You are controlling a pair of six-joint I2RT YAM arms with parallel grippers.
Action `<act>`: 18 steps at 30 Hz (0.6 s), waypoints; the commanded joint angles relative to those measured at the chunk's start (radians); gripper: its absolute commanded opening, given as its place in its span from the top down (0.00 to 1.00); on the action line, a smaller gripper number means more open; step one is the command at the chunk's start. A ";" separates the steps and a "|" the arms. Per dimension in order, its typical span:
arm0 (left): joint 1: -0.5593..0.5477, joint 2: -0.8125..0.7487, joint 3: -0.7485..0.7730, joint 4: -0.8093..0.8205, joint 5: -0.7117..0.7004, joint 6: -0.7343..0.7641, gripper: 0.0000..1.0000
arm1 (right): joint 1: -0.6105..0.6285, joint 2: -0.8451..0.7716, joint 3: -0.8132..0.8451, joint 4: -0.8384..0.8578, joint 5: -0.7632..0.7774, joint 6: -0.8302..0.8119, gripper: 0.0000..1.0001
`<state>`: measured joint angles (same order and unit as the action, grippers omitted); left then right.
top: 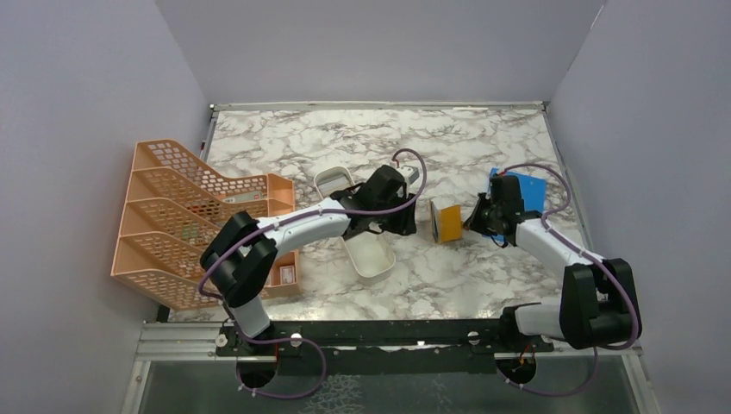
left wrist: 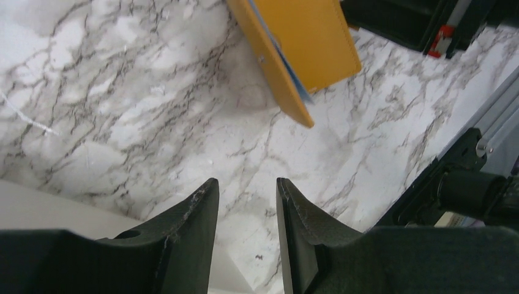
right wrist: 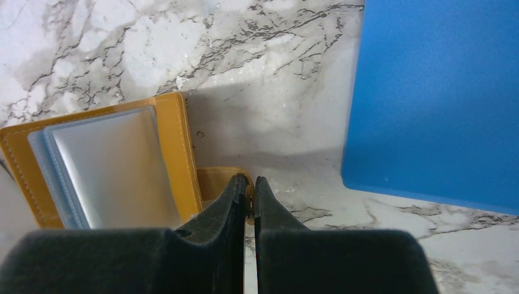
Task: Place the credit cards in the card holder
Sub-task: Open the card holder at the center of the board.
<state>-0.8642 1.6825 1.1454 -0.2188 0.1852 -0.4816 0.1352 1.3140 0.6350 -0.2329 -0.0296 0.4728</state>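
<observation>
Farthest to the left claw's (left wrist: 245, 187) left, well apart from it, a peach mesh file rack (top: 172, 216) is seen standing at the edge of the marble table (top: 345, 138). A long white tray (top: 371, 259) is laid just behind and beneath this claw, and its rim is glimpsed under the left finger in the wrist view. The left claw is held moderately open above bare marble, and nothing is gripped between its fingers. The card holder (top: 448, 222) is found ahead of its fingertips, apart from them, between the two claws. It is spread open and propped at a tilt, and its grey clear pockets (right wrist: 104, 165) are turned toward the right claw (right wrist: 251, 180). That claw is drawn nearly closed, only a thin slit being left, and the holder's small tan tab is pinched at its fingertips. To the right claw's right, near it, a bright blue sheet (right wrist: 440, 92) is laid flat on the table.
</observation>
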 commanded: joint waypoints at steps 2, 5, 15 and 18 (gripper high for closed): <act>-0.001 0.113 0.140 0.045 -0.007 0.006 0.57 | -0.008 -0.053 -0.027 0.036 -0.061 -0.010 0.91; -0.002 0.179 0.228 0.043 0.024 0.001 0.56 | -0.008 -0.043 -0.029 0.041 -0.065 -0.011 0.91; 0.024 0.256 0.269 -0.002 -0.064 0.037 0.55 | -0.008 0.015 -0.026 0.030 -0.022 0.002 0.91; 0.038 0.260 0.248 0.021 -0.044 0.031 0.55 | -0.008 0.007 -0.032 0.039 -0.022 0.006 0.91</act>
<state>-0.8467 1.9343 1.4170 -0.2176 0.1604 -0.4614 0.1352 1.3243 0.6193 -0.2111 -0.0723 0.4709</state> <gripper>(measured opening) 0.451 0.100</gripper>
